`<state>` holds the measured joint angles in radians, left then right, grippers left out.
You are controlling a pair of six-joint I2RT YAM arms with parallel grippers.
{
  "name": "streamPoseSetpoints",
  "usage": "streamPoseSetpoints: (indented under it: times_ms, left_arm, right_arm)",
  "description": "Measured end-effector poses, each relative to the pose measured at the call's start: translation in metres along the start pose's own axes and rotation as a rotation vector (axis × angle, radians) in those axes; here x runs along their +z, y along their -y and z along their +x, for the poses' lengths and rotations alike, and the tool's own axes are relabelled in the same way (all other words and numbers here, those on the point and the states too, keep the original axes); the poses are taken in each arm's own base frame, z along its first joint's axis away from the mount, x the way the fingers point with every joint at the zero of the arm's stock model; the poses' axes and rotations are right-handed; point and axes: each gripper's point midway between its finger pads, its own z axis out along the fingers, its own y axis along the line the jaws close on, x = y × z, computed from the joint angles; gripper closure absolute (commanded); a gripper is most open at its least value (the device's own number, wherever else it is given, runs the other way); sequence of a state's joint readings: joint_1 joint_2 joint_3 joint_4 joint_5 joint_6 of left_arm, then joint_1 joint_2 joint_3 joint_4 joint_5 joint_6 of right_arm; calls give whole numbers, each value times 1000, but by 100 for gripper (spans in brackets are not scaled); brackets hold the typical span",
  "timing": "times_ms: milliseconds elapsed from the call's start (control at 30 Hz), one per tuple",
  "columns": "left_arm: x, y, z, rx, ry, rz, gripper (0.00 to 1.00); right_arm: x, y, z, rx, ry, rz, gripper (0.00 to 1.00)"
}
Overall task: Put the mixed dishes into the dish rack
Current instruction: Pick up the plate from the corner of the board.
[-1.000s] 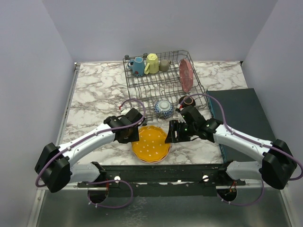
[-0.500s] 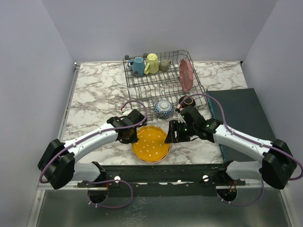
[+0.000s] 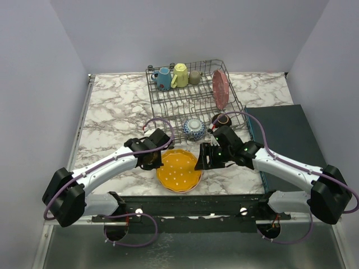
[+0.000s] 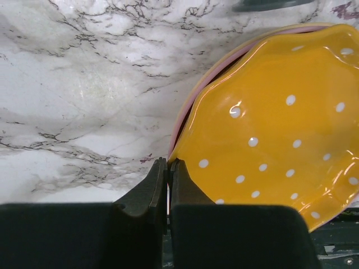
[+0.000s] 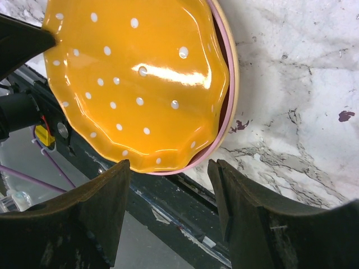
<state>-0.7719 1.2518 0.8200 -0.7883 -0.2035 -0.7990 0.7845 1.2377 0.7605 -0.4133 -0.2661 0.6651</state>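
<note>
Your orange plate (image 4: pixel 269 123) lies flat and face up at the surface's (image 3: pixel 112 112) near edge, stacked on a pink-rimmed plate (image 4: pixel 193 92). Your left fingers (image 4: pixel 167 171) are clenched at its left rim; you can't tell whether they pinch it. Your right fingers (image 3: pixel 201 158) are spread apart at the right rim. The rack (image 3: pixel 168 101) runs lengthwise away from you and holds three mugs (image 3: pixel 180 74) and one pink plate on edge (image 3: pixel 220 88). Two bowls (image 3: pixel 194 128) sit at its near end.

Pale walls (image 3: pixel 168 28) around what seems a marble tabletop (image 3: pixel 112 106).
</note>
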Motion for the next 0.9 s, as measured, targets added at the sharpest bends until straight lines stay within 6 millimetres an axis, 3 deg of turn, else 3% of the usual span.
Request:
streamPoseSetpoints:
  times_ms: [900]
  left_arm:
    - [-41, 21, -15, -23, 72, 174, 100]
  right_arm:
    - [0, -1, 0, 3, 4, -6, 34]
